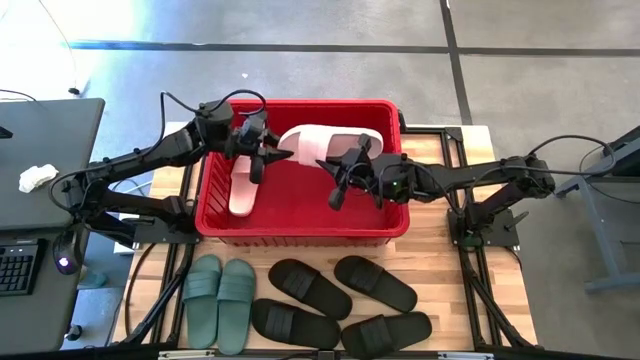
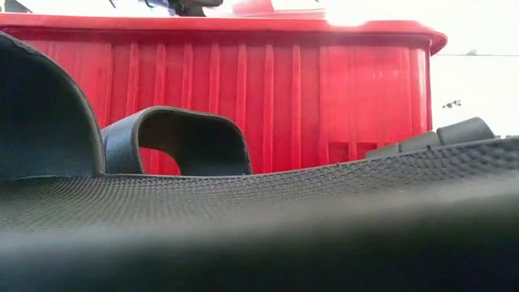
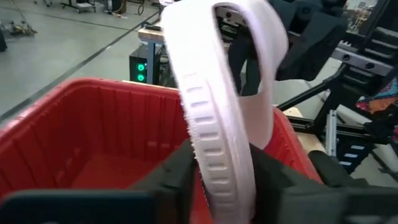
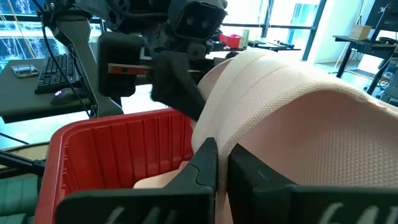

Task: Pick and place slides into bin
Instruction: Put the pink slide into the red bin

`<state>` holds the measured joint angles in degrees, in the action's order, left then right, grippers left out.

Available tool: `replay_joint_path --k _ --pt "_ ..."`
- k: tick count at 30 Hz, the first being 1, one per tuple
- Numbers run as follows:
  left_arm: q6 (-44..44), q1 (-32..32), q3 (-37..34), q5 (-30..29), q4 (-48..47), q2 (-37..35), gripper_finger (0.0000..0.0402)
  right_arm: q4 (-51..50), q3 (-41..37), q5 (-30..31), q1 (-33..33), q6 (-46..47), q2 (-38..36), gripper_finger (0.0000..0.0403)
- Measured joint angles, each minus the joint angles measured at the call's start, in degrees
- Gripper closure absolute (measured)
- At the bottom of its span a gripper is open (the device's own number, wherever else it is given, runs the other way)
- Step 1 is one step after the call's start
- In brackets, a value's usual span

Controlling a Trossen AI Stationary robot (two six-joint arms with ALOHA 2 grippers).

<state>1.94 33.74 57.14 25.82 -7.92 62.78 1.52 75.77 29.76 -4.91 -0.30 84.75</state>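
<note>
Both arms are over the large red plastic bin [image 1: 300, 226], which sits mid-table with its thick rim standing clear.

The left gripper [image 1: 262, 155] is closed on one pale pink slip-on slide [image 3: 217, 130]; in the left wrist view the sole stands on edge, pinched between the dark fingers. The right gripper works on the same pale pink slide [image 1: 330, 140]. The right wrist view shows its fingers nearly together against the pink strap [image 4: 298, 106], so it appears to be clamped on that slide. A pink sole [image 1: 241, 190] also shows low in the bin by the left wall; I cannot tell whether it rests on the floor.

Outstanding: the sage green pair [image 1: 219, 300] and four black slides [image 1: 335, 300] lie on the wooden table [image 1: 450, 280] just in front of the bin. By my assessment the task is at an early stage.

Clearance: the bin floor is largely open. The two grippers are near each other, and the near rim must be cleared on each later trip.
</note>
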Motion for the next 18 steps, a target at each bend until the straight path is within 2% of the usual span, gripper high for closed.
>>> replay_joint_path --k 2,3,9,12,15,18 --pt "-1.04 0.0 0.0 -0.07 0.22 0.0 0.0369 -0.14 0.0 -0.28 0.0 -0.04 0.0 0.0403" --pt "-1.34 0.0 0.0 -0.1 0.4 0.0 0.0379 -0.29 0.0 -0.43 0.0 -0.1 0.0 0.0403" --pt "-1.55 0.0 -0.02 -0.77 0.77 0.0 0.0358 -1.5 0.0 -0.81 0.02 0.3 -0.04 0.0403" --pt "-1.65 0.0 -0.02 -0.78 0.81 0.0 0.0375 -2.26 0.02 -0.83 0.13 0.33 -0.04 0.0399" --pt "-1.87 0.0 -0.02 -0.79 0.82 0.0 0.0381 -2.56 0.02 -0.83 0.13 0.33 -0.04 0.0375" --pt "-1.77 0.0 -0.02 -0.81 0.83 0.0 0.0375 -2.64 0.02 -0.48 0.13 0.41 -0.04 0.0332"
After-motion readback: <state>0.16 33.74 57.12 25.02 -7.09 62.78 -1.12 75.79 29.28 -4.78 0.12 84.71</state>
